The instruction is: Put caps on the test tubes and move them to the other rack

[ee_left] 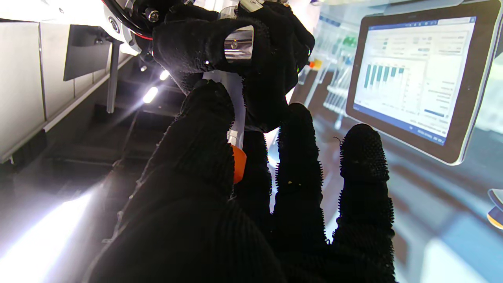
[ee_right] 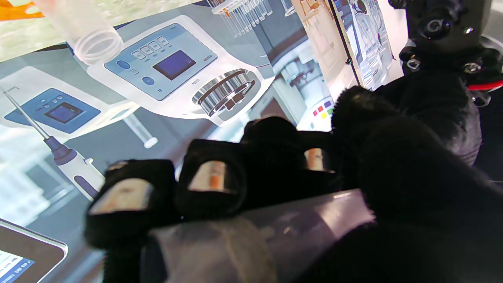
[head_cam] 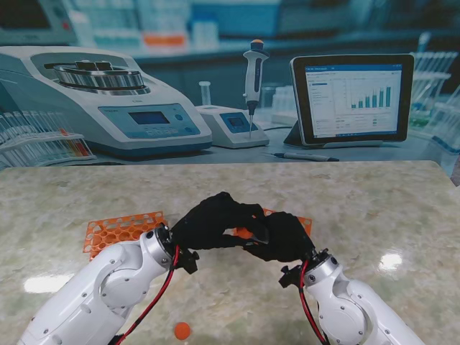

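Marble table (head_cam: 374,208): right hand (head_cam: 282,237) grips tube (ee_right: 275,228), left hand (head_cam: 212,219) cap (ee_left: 238,163).

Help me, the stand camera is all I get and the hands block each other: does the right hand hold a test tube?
Observer: Yes. In the right wrist view a clear test tube lies gripped in the right hand.
Operator: What about the other one?
Observer: The left wrist view shows the left hand pinching an orange cap at that tube's end; whether it is seated, I cannot tell.
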